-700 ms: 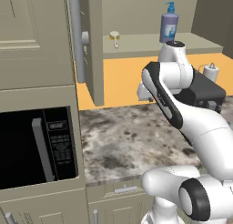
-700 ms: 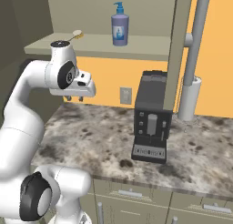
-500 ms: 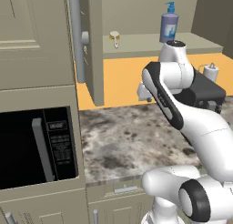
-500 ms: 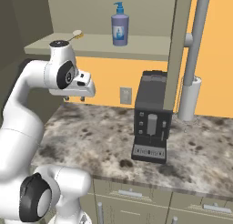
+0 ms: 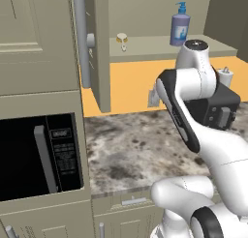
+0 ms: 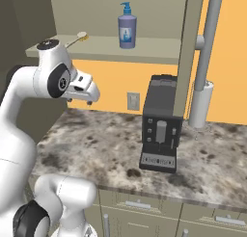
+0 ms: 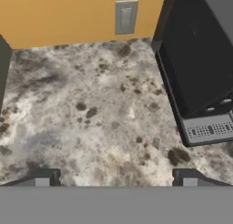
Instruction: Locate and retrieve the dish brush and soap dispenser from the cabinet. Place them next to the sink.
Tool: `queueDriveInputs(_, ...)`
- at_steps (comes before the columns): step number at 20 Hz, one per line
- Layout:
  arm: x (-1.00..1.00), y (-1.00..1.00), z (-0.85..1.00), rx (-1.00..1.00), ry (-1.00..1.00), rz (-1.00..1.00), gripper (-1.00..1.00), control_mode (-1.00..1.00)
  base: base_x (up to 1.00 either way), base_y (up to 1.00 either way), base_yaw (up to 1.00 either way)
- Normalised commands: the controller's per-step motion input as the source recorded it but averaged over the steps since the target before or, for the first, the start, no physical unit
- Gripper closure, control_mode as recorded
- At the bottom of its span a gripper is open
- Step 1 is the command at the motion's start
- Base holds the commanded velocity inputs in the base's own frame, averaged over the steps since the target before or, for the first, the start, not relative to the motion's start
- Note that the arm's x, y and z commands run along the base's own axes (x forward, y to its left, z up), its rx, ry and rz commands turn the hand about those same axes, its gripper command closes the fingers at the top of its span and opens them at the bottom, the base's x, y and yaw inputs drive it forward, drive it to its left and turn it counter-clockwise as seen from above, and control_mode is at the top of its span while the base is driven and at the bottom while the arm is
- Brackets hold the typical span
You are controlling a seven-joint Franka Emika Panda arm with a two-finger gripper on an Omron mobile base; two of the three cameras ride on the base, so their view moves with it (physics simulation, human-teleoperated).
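Note:
The cabinet stands open, its shelf above the counter. The lavender soap dispenser stands upright on that shelf. The small dish brush lies further left on the same shelf. My gripper hangs below the shelf, under the brush, and points down at the speckled counter. Its fingertips are wide apart with nothing between them, so it is open. The sink is out of view.
A black coffee machine stands on the stone counter, to my gripper's right. A white paper-towel roll stands behind the open door's bar handle. A microwave is built in at the left. A wall outlet is on the orange wall.

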Motion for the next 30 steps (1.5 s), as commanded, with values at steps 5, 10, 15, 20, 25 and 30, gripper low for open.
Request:
queueDriveInputs(5, 0.00, -0.15, 0.46, -0.02, -0.31, -0.18, -1.00, -1.00, 0.00, 0.00, 0.00)
queueDriveInputs(10, 0.00, -0.26, 0.33, -0.01, -0.32, -0.10, -1.00, -1.00, 0.00, 0.00, 0.00)
queueDriveInputs(15, 0.00, -0.28, 0.47, 0.00, -0.30, -0.03, -1.00, -1.00, 0.00, 0.00, 0.00)
queueDriveInputs(20, 0.00, -0.27, 0.57, -0.04, -0.23, -0.01, -1.00, -1.00, 0.00, 0.00, 0.00)
queueDriveInputs(25, 0.01, -0.07, 0.47, -0.18, -0.06, 0.06, -1.00, -1.00, 0.00, 0.00, 0.00)
queueDriveInputs(30, 0.23, -0.07, 0.32, -0.11, 0.06, 0.10, -1.00, -1.00, 0.00, 0.00, 0.00)
